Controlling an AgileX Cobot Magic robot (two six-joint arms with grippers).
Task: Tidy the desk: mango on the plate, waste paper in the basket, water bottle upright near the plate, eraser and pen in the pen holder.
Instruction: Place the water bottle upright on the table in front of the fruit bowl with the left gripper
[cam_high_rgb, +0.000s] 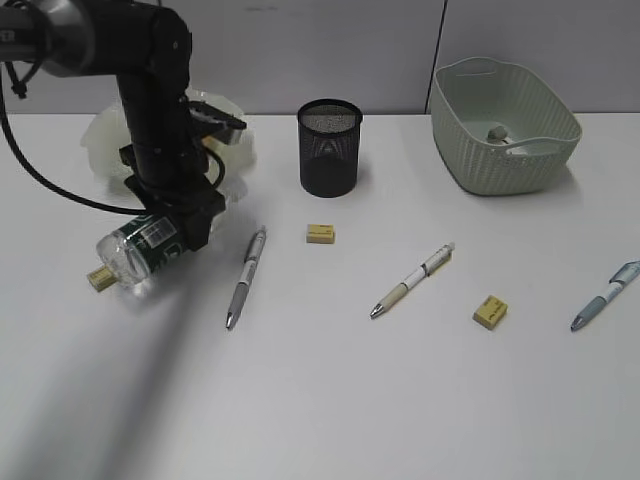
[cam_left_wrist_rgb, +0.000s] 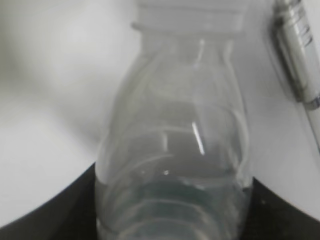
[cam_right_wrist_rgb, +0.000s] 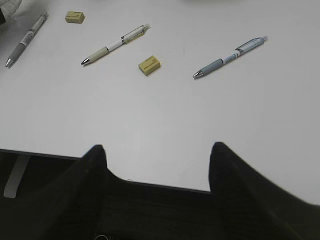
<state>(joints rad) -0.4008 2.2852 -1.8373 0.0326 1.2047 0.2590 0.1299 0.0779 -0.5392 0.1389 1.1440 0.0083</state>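
The water bottle (cam_high_rgb: 135, 252) lies on its side on the desk (cam_high_rgb: 330, 400) at the left. My left gripper (cam_high_rgb: 172, 228) has closed on it. In the left wrist view the clear bottle (cam_left_wrist_rgb: 175, 130) fills the frame, cap away from me, with a black finger (cam_left_wrist_rgb: 45, 215) against each side. The plate (cam_high_rgb: 105, 140) stands behind that arm; the mango is hidden. Waste paper (cam_high_rgb: 497, 131) lies in the basket (cam_high_rgb: 470, 170). Near the pen holder (cam_high_rgb: 330, 148) are erasers (cam_high_rgb: 320, 233) (cam_high_rgb: 490, 311) (cam_high_rgb: 100, 279) and pens (cam_high_rgb: 246, 275) (cam_high_rgb: 412, 280) (cam_high_rgb: 605, 295). My right gripper (cam_right_wrist_rgb: 157, 147) hangs open and empty.
The right wrist view looks over the desk's front edge (cam_right_wrist_rgb: 165, 187) towards a blue-grey pen (cam_right_wrist_rgb: 230, 56), a white pen (cam_right_wrist_rgb: 115, 45) and an eraser (cam_right_wrist_rgb: 149, 65). A grey partition wall stands behind the desk.
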